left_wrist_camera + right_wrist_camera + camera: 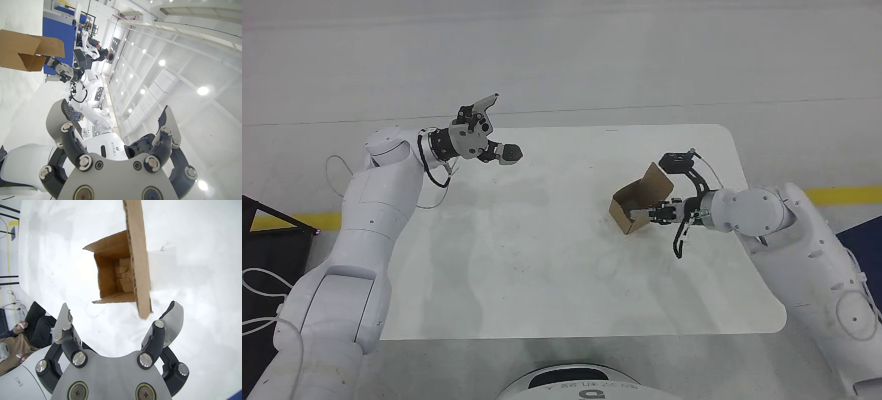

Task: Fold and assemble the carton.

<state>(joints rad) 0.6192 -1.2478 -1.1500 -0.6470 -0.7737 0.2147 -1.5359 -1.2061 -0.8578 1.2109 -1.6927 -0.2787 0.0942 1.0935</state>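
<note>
A small brown carton (639, 200) stands on the white table (542, 280) right of centre, its mouth open and one long flap (656, 182) sticking up. In the right wrist view the carton (111, 275) shows its hollow inside, with the flap (139, 256) running toward the camera. My right gripper (658, 212) (119, 308) is open just beside the carton, and the flap's end lies near one fingertip (173, 308). My left gripper (498, 128) (114, 109) is open and empty, held up over the table's far left corner, well away from the carton (28, 51).
The table has rounded corners and its right edge (752, 220) runs well to the right of the carton. A dark stand (262, 225) is on the floor off the left side. A yellow floor line (842, 195) passes to the right.
</note>
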